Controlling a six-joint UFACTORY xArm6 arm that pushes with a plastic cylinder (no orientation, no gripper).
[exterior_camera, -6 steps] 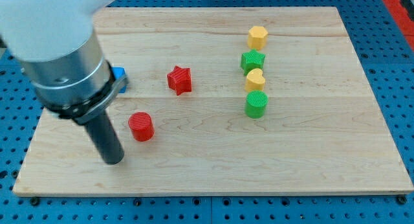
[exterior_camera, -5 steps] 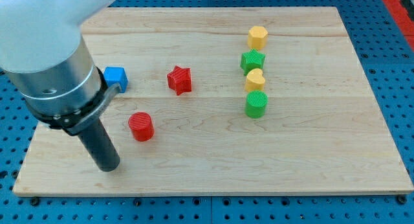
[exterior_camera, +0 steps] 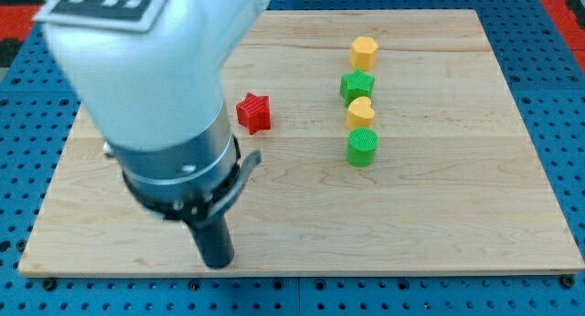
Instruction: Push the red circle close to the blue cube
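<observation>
My tip [exterior_camera: 218, 261] rests near the bottom edge of the wooden board [exterior_camera: 439, 215], left of centre. The arm's large body covers the left middle of the board, so the red circle and the blue cube are both hidden behind it. A red star [exterior_camera: 253, 112] shows just right of the arm body, above and to the right of my tip.
A column of blocks stands right of centre: a yellow hexagon [exterior_camera: 364, 52], a green star [exterior_camera: 357, 84], a yellow heart [exterior_camera: 360, 111] and a green cylinder [exterior_camera: 362, 147]. Blue pegboard [exterior_camera: 558, 97] surrounds the board.
My tip has moved right and slightly down along the bottom edge. The arm body now hides the red circle and the blue cube, which showed earlier.
</observation>
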